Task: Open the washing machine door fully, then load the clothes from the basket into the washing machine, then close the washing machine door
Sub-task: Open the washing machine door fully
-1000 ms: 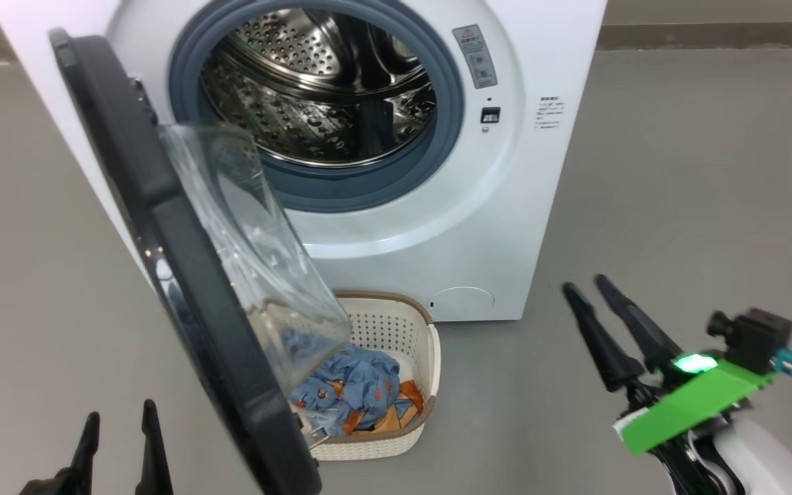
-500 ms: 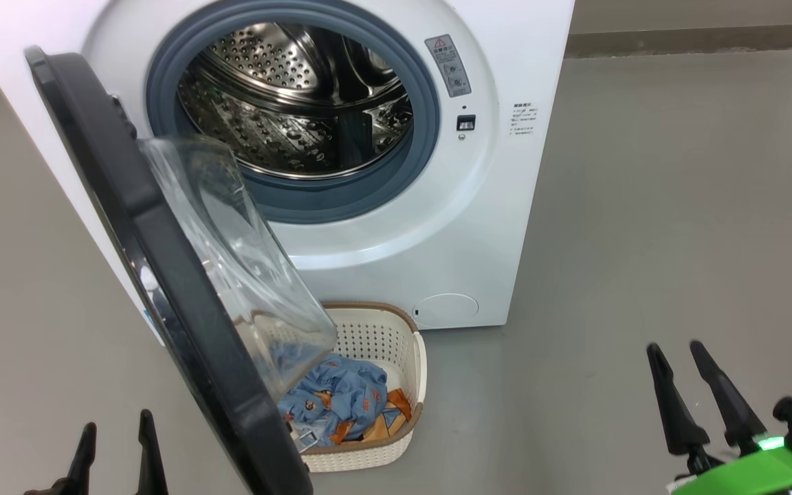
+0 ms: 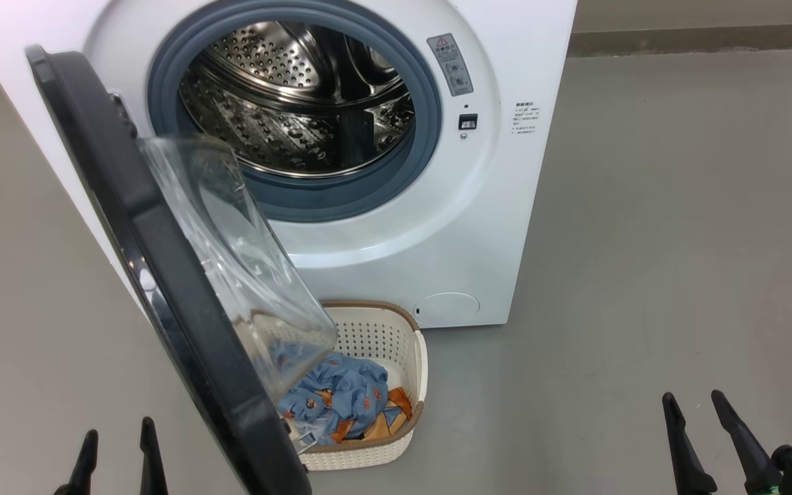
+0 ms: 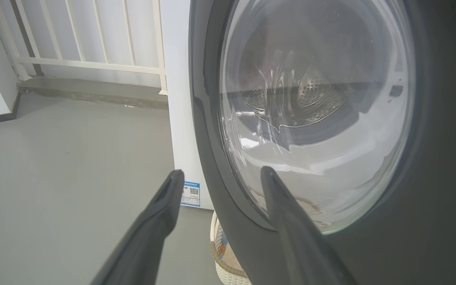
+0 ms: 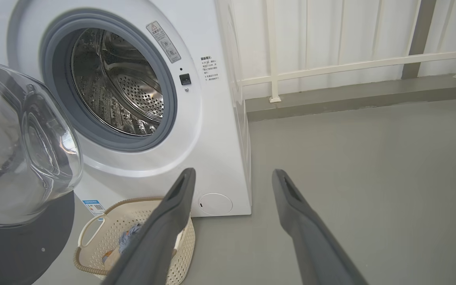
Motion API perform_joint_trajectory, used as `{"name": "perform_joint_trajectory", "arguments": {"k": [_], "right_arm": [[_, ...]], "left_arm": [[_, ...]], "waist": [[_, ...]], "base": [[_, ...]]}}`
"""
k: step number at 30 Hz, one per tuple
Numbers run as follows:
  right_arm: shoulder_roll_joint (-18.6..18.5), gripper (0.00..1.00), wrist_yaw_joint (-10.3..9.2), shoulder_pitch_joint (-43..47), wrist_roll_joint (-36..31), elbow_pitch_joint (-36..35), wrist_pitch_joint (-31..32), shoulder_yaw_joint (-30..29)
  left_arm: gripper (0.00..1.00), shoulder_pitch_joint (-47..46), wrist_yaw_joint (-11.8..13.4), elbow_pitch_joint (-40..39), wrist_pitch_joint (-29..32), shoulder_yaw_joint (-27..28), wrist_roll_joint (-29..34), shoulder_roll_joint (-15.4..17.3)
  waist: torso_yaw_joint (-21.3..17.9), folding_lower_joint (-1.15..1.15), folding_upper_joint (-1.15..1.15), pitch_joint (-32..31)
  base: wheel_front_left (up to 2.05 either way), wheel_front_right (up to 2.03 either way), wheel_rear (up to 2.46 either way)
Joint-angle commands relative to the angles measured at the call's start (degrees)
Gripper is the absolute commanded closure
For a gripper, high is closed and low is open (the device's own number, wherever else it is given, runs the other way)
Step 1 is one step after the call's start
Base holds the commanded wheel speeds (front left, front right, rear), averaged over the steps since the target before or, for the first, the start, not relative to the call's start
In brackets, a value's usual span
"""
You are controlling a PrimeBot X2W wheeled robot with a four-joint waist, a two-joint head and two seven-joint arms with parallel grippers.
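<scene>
**Front-loader open, basket at its foot, both tools empty**

Head view. The washing machine (image 3: 396, 234), a white box, fills the frame from 10 to 1 o'clock and faces the camera. Its steel drum (image 3: 300, 103) lies bare inside a grey-blue seal (image 3: 348, 199). The washing machine door (image 3: 138, 206), hinged at the machine's 9 o'clock side, stands swung out and is seen nearly edge-on. Its long axis runs from 10 o'clock down to 6 o'clock, and its clear glass bowl (image 3: 231, 240) bulges toward 3 o'clock. The basket (image 3: 382, 330) sits on the grey floor (image 3: 643, 240) at 6 o'clock, just beside the machine's base and partly behind the glass. The clothes (image 3: 348, 392), blue with orange print, lie inside it. The left tool (image 3: 117, 427) at 7 o'clock and the right tool (image 3: 692, 395) at 5 o'clock both point to 12 o'clock, fingers spread wide, holding nothing. Writing: a grey sticker (image 3: 451, 64) at the seal's 2 o'clock bears a red warning triangle, its text too small to read. In the left wrist view, a blue label (image 4: 190, 194) carries a QR code.
</scene>
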Motion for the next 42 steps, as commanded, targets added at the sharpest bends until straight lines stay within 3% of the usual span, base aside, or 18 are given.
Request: {"name": "perform_joint_trajectory", "arguments": {"k": [1,15,16,17,18,25,30,37,42], "right_arm": [[-0.4,0.0,0.09,-0.5,-1.2,-1.3,-0.7,0.6],[1.0,0.0,0.09,-0.4,-3.5,-1.7,-0.7,-0.4],[1.0,0.0,0.09,-0.5,-3.4,-1.8,-0.7,-0.3],[0.9,0.0,0.09,-0.5,-3.3,-1.8,-0.7,-0.2],[0.9,0.0,0.09,-0.6,-3.3,-1.8,-0.7,-0.2],[1.1,0.0,0.09,-0.6,-3.3,-1.8,-0.7,-0.3],[1.3,0.0,0.09,-0.4,-3.3,-1.9,-0.7,-0.5],[1.4,0.0,0.09,0.1,-3.4,-2.1,-0.7,-0.9],[1.9,0.0,0.09,0.5,-3.5,-2.1,-0.7,-1.2]], "left_arm": [[0.0,-1.1,-0.2,-1.4,-0.4,1.7,0.8,0.8],[0.0,-0.5,-0.1,-1.3,-0.4,0.9,1.4,0.8],[0.18,-0.5,0.0,-1.1,-0.4,0.9,1.1,0.8],[0.84,-0.5,-0.1,-0.9,-0.4,0.9,1.0,0.8],[1.0,-0.6,-0.2,-0.8,-0.4,0.9,0.9,0.8],[1.0,-0.8,0.0,0.1,-0.4,1.9,-0.7,0.8],[1.0,-1.7,2.8,-1.3,-0.4,5.0,-3.0,0.8],[1.0,-4.8,5.5,-10.5,-0.4,7.7,-1.3,0.8],[1.0,-5.9,6.7,-21.1,0.2,3.3,3.5,0.8]], "waist": [[-0.1,0.0,0.0,0.1],[0.3,0.0,0.0,-0.2],[0.3,0.0,0.0,-0.2],[0.3,0.0,0.0,-0.1],[0.4,0.0,0.0,-0.1],[0.5,0.0,0.0,-0.2],[0.8,0.0,0.0,-0.3],[1.7,0.0,0.0,-0.5],[2.7,0.0,0.0,-1.0]], "base": [[0.0,0.0,0.0],[0.0,0.0,0.0],[0.0,0.0,0.0],[0.0,0.0,0.0],[0.0,0.0,0.0],[0.0,0.0,0.0],[0.0,0.0,0.0],[0.0,0.0,0.0],[0.0,0.0,0.0]]}}
